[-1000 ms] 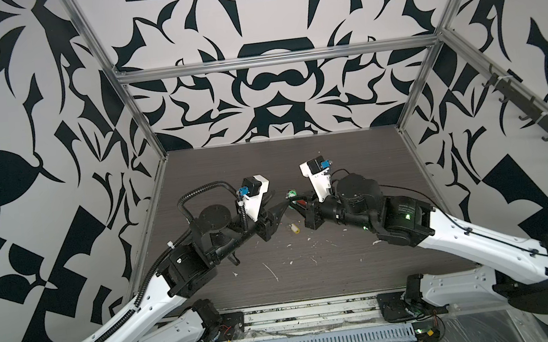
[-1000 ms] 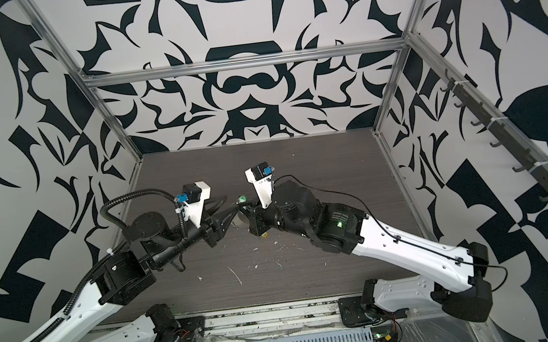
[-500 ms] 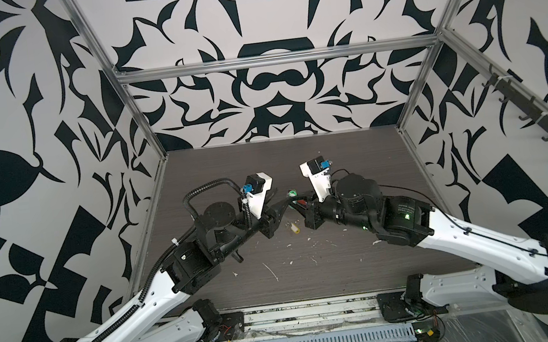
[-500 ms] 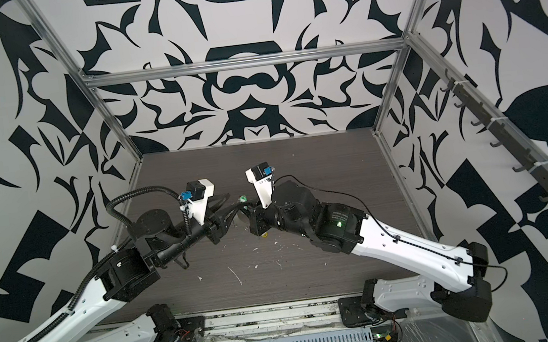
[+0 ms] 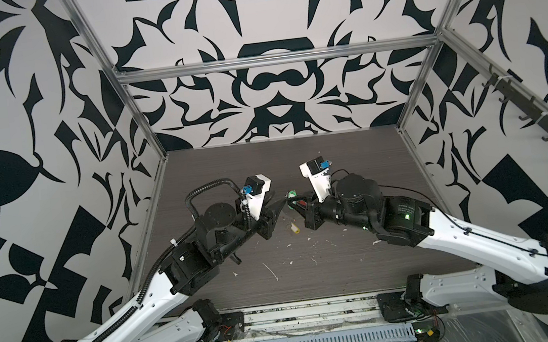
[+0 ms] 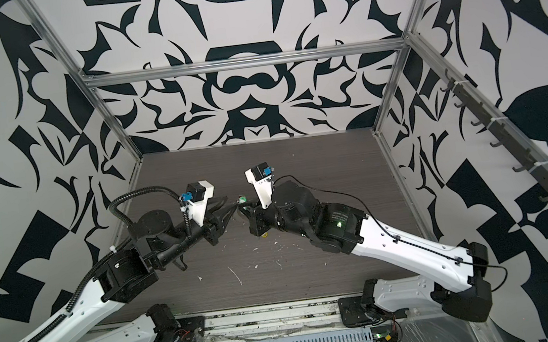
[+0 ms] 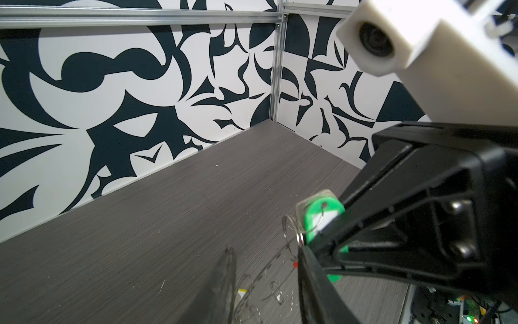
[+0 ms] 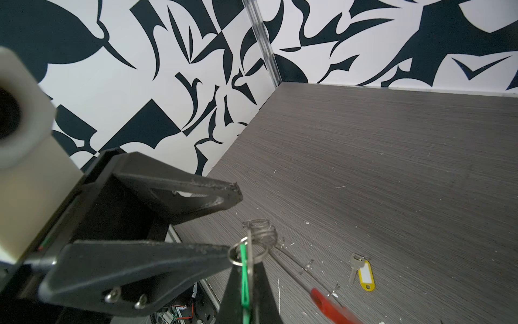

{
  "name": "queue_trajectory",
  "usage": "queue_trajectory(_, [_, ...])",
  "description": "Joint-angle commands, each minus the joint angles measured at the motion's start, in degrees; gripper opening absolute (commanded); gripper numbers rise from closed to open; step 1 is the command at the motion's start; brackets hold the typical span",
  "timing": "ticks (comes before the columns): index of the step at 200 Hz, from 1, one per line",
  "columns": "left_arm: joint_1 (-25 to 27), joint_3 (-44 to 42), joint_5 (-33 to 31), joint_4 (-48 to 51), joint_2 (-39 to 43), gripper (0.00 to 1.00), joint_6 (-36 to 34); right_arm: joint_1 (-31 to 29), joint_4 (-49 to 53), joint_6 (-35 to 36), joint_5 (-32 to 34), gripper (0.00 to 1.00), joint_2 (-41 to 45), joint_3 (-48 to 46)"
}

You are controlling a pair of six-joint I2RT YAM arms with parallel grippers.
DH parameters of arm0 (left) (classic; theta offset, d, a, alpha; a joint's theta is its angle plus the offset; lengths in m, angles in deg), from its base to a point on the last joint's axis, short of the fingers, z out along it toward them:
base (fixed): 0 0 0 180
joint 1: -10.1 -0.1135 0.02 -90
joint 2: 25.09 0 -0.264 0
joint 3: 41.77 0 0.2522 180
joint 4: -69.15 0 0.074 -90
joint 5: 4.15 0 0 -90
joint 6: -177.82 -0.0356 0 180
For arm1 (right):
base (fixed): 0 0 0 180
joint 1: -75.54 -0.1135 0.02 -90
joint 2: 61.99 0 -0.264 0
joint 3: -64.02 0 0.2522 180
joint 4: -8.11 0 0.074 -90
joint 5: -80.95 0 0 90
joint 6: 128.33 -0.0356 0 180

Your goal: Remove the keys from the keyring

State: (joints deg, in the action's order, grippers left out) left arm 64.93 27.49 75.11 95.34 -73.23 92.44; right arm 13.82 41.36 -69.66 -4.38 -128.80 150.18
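Above the middle of the table [image 5: 299, 162], we find the green key tag [image 7: 318, 216] pinched flat between the closed fingers of the right gripper [image 5: 295, 200]. It is a small oblong of bright green plastic with a pale label window, and a small silver ring passes through its hole. The black fingers cover much of it, so the left wrist view shows only one end and a sliver of the other. In the right wrist view it appears edge-on.

Just beside its ring sits a bunch of silver split rings [image 8: 260, 228], strung on the keyring [image 8: 326, 304], a thin dark hoop with a red curved segment. We cannot tell whether the tag's ring is threaded on the hoop.

The left gripper [image 8: 234, 223] faces the tag with its jaws partly apart, holding nothing. One fingertip rests against the tag's small ring.

The yellow key tag [image 8: 365, 276] lies flat on the table, off the hoop, toward the front edge from the grippers. A silver key [image 8: 353, 266] is on its ring. White flecks [image 5: 272, 272] litter the dark wood-grain top nearer the front edge.
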Motion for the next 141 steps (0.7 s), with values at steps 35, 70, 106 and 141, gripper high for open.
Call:
queue_trajectory(35, [0.0, 2.8, 1.2, 1.9, -0.5, 0.42, -0.4, -0.4, -1.9, 0.1, -1.1, 0.00, 2.1, 0.8])
queue_trajectory(70, [0.0, 3.5, 1.2, 4.5, -0.3, 0.42, -0.4, -0.4, 2.3, 1.1, -1.9, 0.00, 2.5, 3.5])
queue_trajectory(106, [0.0, 2.8, 1.3, 5.0, 1.6, 0.44, 0.7, -0.4, 8.1, 2.0, -2.8, 0.00, 2.0, 7.0])
queue_trajectory(141, [0.0, 2.6, 4.5, 5.7, 1.3, 0.48, 1.9, -0.4, 14.2, 2.0, -4.3, 0.00, 0.4, 10.8])
